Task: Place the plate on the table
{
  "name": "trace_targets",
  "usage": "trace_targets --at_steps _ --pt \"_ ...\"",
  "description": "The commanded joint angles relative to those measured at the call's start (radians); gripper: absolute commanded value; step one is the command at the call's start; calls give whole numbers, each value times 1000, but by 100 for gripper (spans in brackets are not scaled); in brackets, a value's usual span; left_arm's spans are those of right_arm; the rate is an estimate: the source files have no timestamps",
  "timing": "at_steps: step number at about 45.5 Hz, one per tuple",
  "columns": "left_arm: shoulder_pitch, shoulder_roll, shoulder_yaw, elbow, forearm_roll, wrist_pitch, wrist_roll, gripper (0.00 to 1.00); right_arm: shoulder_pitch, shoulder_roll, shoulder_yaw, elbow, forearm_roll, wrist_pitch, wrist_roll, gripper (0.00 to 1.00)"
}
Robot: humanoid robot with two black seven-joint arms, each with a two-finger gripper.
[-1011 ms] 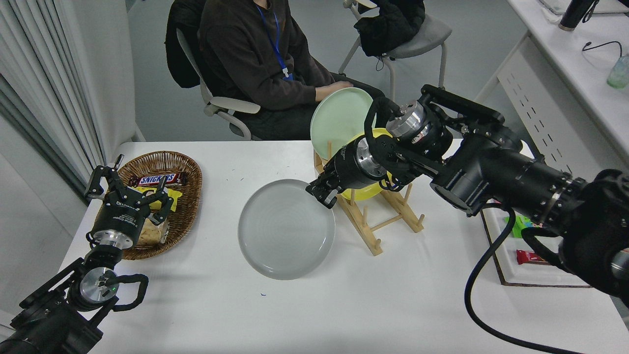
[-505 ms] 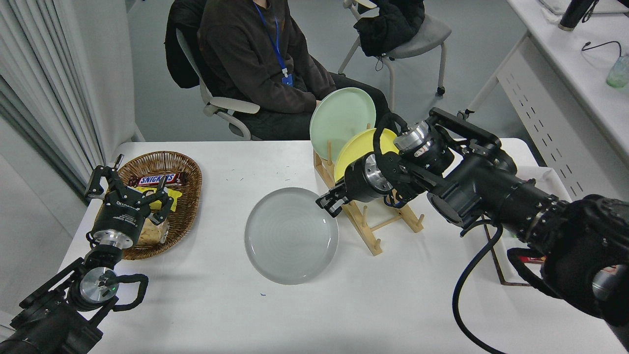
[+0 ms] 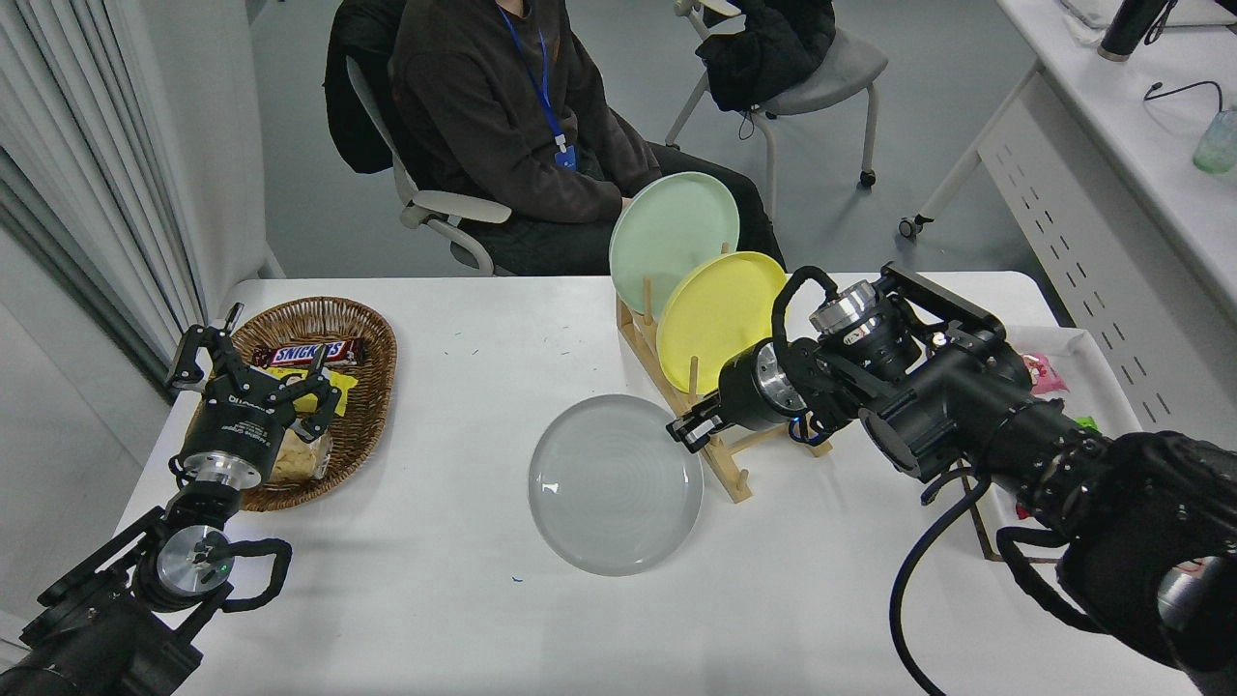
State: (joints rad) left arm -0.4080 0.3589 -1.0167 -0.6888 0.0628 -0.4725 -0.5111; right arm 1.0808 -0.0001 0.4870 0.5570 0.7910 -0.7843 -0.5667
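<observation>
On the white desk [image 3: 435, 599] the pale grey plate [image 3: 615, 483] sits low, its far rim clamped in the right claw [image 3: 688, 432]; left claw [image 3: 253, 372] parked, spread apart.

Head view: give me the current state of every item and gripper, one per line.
plate: face up low over the table, rim clamped by the right gripper.
right gripper: shut on the plate's right rim.
left gripper: open, parked over the wicker basket.
yellow plate: upright in the wooden rack.
mint-green plate: upright in the rack, behind the yellow one.
</observation>
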Motion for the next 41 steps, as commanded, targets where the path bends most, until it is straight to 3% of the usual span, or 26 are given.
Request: trace_targets --at_steps 1,8,18,41 --pt "0 0 0 0 0 0 -1 98 -12 0 10 21 31 -1 5 0" --pt "0 0 0 0 0 0 0 98 -13 0 10 73 76 -1 33 0" --pt "0 0 1 0 0 0 0 98 -41 0 7 89 109 -1 221 0" --pt "0 0 1 0 0 0 0 98 -107 0 -47 175 160 -1 237 0"
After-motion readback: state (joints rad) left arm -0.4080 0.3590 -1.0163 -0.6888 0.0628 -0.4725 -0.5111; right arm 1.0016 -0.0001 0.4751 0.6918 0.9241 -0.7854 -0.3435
